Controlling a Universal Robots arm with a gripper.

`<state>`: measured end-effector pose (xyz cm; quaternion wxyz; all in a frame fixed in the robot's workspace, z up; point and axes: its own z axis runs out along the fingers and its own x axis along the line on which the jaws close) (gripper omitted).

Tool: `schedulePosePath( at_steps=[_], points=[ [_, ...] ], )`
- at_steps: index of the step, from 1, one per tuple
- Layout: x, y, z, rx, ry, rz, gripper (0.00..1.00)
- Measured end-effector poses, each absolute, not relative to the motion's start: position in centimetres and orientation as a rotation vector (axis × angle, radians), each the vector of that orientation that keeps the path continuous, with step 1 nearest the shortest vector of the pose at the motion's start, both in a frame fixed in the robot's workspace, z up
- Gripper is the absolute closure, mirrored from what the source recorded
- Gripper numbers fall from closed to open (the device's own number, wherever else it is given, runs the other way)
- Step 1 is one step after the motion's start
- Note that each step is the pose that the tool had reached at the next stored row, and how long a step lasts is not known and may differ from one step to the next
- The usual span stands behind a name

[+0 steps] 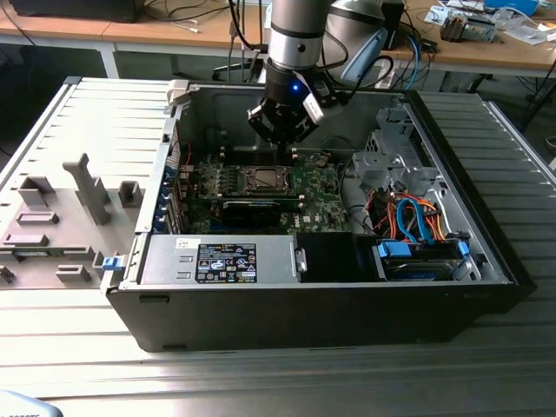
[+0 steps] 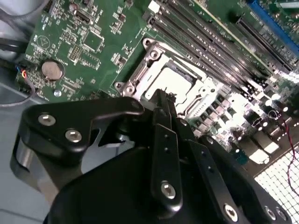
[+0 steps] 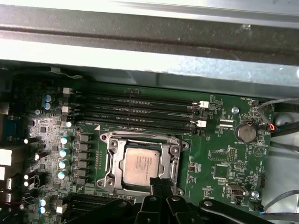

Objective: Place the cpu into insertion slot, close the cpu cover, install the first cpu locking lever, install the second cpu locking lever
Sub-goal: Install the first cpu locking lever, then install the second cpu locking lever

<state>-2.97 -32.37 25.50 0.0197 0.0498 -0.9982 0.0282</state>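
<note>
The cpu [image 1: 261, 180] already sits in the insertion slot [image 1: 246, 180] near the middle of the green motherboard [image 1: 317, 204], inside the open computer case [image 1: 486, 261]. In the exterior view you see the gripper [image 1: 280, 139] hanging above the board, just toward the case's rear wall from the socket; from this view you cannot tell how its fingers stand.

In the second wrist view the cpu [image 2: 174, 83] shows its pale metal face inside the silvery cpu cover [image 2: 202, 91], which appears to lie flat around it as a frame. The gripper [image 2: 162, 100] reaches toward the socket's near edge with its two black fingers [image 2: 164, 140] pressed together and nothing between them. A coin cell battery [image 2: 52, 69] lies well apart, toward the board's corner.

In the first wrist view the cpu [image 3: 140, 165] lies square in the insertion slot [image 3: 174, 150], the cpu cover [image 3: 117, 161] framing it. The gripper [image 3: 158, 183] tips overlap the socket edge farthest from the memory slots [image 3: 135, 112]. Judge the key relation thus: the socket lies directly ahead of and below the fingertips, its sides parallel to the memory slots. Whether the tips touch the frame cannot be told.
</note>
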Motion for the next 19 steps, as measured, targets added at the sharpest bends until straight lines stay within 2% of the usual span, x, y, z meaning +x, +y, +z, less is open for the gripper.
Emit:
schedulePosePath(
  at_steps=[19],
  points=[
    [-2.97, -32.36, 25.57, 0.154, -3.095, 0.125, 0.89]
  ],
)
